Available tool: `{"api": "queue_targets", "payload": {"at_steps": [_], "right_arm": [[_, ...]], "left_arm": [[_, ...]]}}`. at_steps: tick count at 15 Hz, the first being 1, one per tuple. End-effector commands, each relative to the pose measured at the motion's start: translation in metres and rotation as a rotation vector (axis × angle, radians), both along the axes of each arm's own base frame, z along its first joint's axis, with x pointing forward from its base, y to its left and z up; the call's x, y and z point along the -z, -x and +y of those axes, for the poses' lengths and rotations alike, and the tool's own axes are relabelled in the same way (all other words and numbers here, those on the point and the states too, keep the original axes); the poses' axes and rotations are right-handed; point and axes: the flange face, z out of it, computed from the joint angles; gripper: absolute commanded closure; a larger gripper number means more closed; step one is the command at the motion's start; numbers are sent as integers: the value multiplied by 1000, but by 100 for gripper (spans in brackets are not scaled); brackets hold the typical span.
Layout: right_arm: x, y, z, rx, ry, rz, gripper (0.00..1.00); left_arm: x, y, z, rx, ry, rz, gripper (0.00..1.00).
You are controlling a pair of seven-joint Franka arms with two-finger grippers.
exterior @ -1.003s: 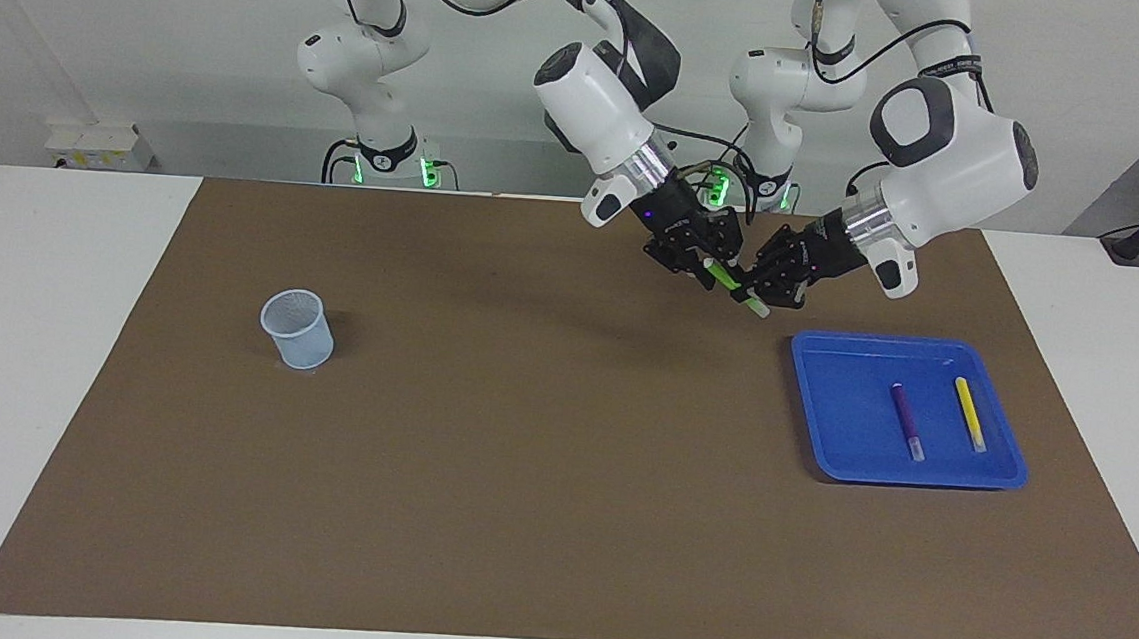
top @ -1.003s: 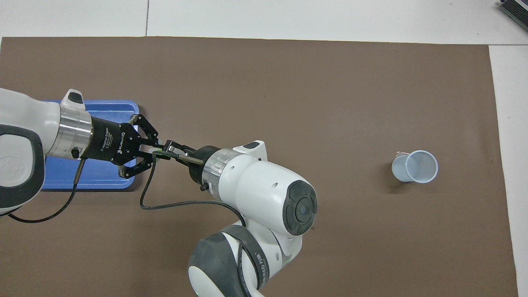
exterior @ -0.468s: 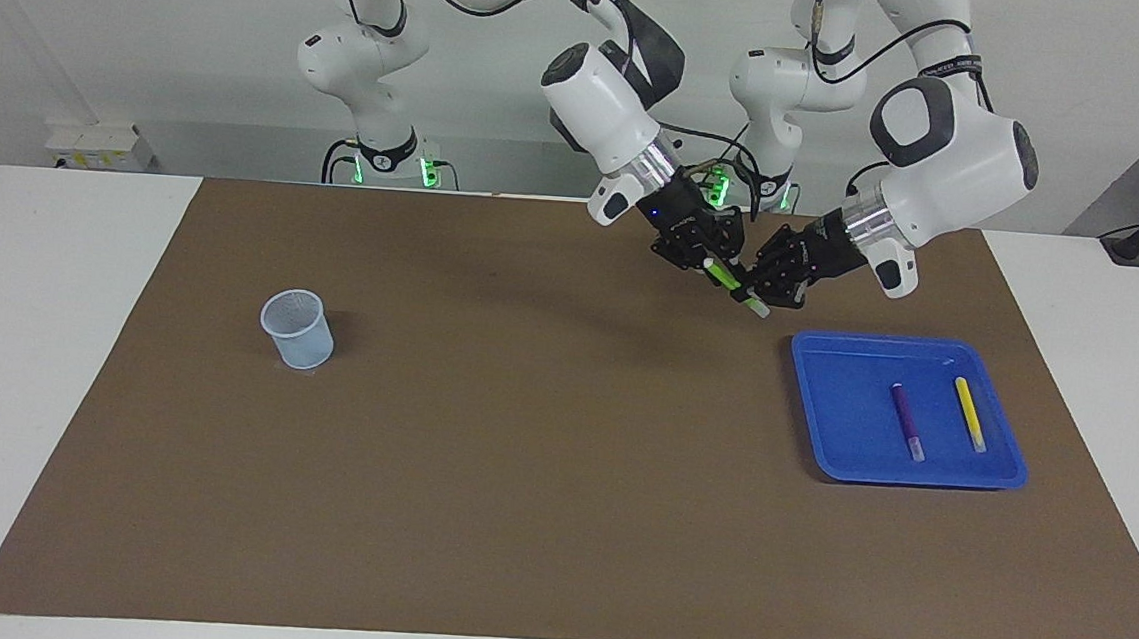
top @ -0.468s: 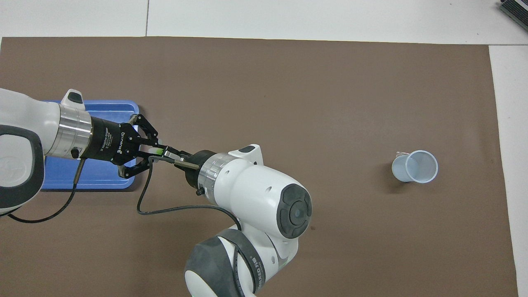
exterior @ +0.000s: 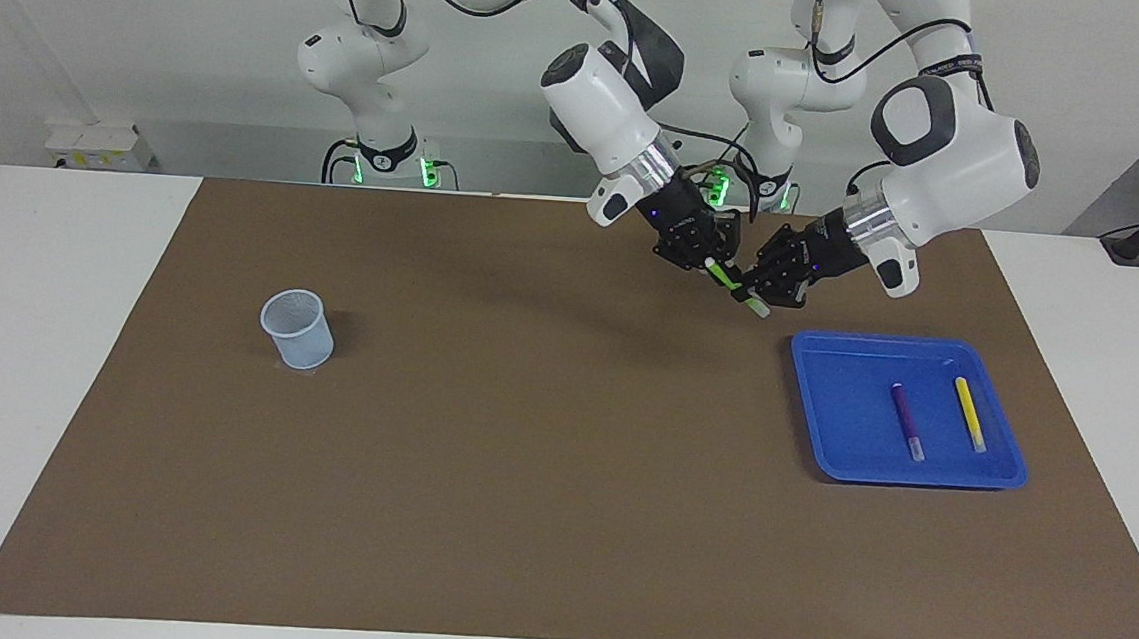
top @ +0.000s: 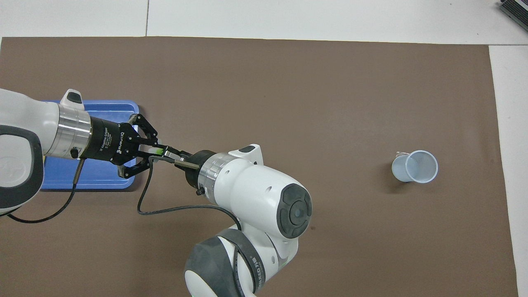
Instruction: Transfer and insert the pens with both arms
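Meanwhile, the green pen (exterior: 730, 279) is clamped by both the left gripper (exterior: 754, 287) and the right gripper (exterior: 712, 262) above the mat; the purple pen (exterior: 905, 413) and yellow pen (exterior: 969, 412) are left in the blue tray (exterior: 821, 447), and the cup (exterior: 297, 329) is seemingly unfilled.
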Motion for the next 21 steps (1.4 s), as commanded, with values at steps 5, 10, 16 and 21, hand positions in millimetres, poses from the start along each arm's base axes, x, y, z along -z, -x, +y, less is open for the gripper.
{"api": "queue_targets", "payload": {"at_steps": [5, 10, 16, 21], "right_arm": [[3, -9, -8, 8, -7, 2, 100], [12, -14, -19, -58, 44, -13, 100], [14, -23, -31, -92, 73, -22, 100], [13, -49, -79, -251, 164, -27, 100]], "left_arm": [[-3, 14, -5, 0, 10, 11, 100], [-4, 15, -6, 9, 9, 3, 91], [-5, 16, -6, 8, 9, 2, 50], [-5, 15, -4, 36, 3, -18, 55]]}}
